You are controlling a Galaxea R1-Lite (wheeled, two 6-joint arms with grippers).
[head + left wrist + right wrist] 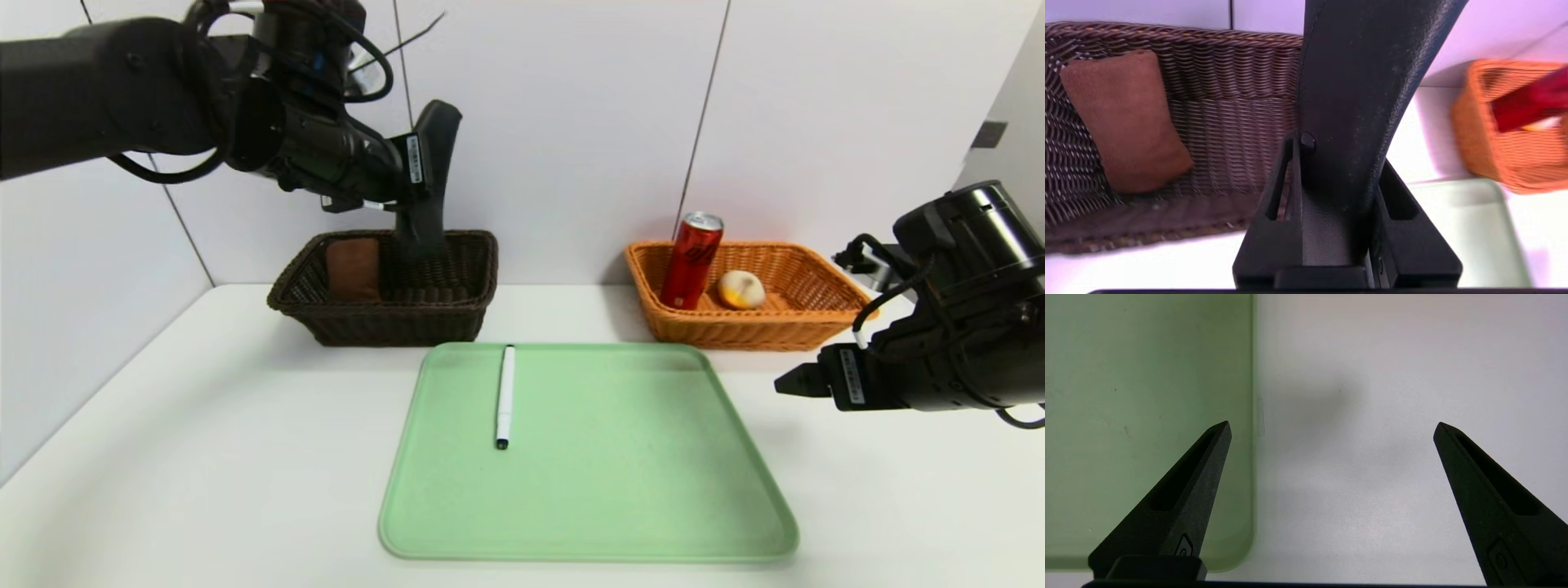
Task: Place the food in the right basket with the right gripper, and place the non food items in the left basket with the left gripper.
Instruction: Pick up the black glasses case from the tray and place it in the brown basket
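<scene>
Hanging from the left gripper (420,184) above the left basket (457,318), the black soft case (430,175) could catch the rim and spill onto the table if let go off-centre; the marker pen (505,395) waits on the green tray (620,523). The left wrist view shows the jaws pinching the case beside the brown towel (1124,118). The right wrist view shows the right gripper (1331,428) spread wide over the tray's edge, idle.

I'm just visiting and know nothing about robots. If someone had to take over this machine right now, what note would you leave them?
Left gripper: shut on the black case, held above the dark basket.
Right gripper: open, empty, idle over the table beside the green tray.
Done: towel lies in the dark basket; can and bun are in the orange basket.
Left: drop the case into the dark basket, then fetch the pen from the tray and put it there too, probably with the left gripper.
</scene>
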